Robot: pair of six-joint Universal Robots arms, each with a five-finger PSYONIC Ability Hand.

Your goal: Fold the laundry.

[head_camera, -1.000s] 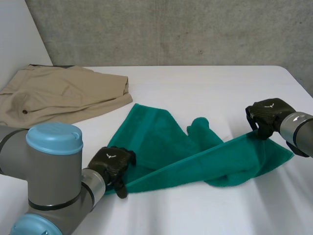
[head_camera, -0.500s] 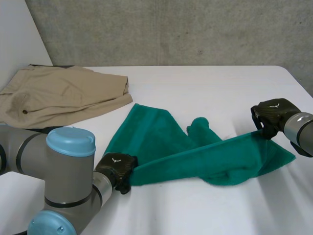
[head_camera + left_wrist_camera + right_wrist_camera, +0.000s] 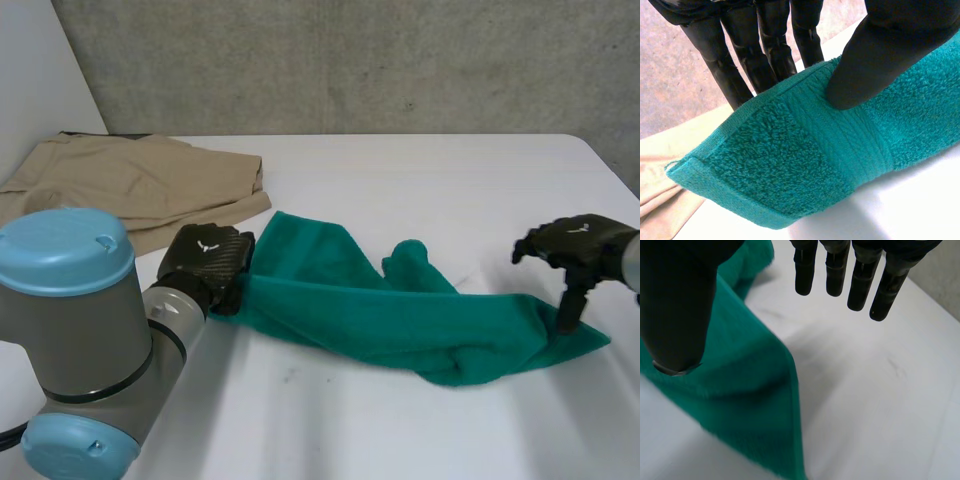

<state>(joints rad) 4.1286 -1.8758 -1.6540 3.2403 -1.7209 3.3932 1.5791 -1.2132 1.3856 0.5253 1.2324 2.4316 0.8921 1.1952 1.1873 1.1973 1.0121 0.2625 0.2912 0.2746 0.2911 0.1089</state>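
Fingers of the left hand pinch one end of the green towel; those of the right hand are straight and empty.
The cloth looks soft, light and limp, so I would take it by its corners.

The beige garment runs off the head view's left edge — the left arm covers its near part. The left hand covers the end of the green towel; in the left wrist view its fingers pass behind the cloth — tips hidden.
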